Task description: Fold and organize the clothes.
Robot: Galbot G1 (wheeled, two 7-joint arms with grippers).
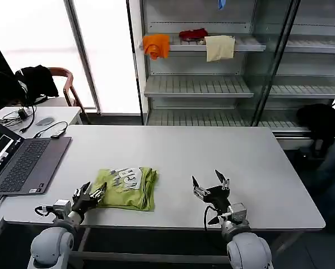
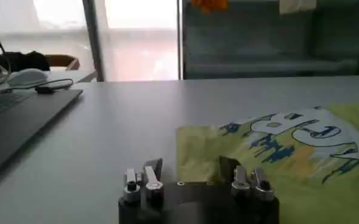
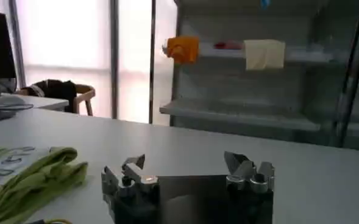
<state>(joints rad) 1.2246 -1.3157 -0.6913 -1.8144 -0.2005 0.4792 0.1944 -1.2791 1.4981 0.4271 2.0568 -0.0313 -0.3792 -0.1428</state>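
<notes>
The folded lime T-shirt (image 1: 127, 188) lies just ahead of the left gripper (image 1: 93, 194), spread open and empty, while the right gripper (image 1: 210, 185), likewise spread and empty, hangs well apart

Soft cloth T-shirt (image 1: 126, 188), matt table (image 1: 223, 157)

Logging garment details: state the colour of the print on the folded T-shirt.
White panel with blue lettering on the lime T-shirt, clearest in the left wrist view.

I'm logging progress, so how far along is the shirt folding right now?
Mostly done: the T-shirt lies folded in a compact bundle on the table. Nothing is in hand; the left gripper sits open at its near-left corner, the right gripper open, apart. Left: perhaps tidying or putting away.
</notes>
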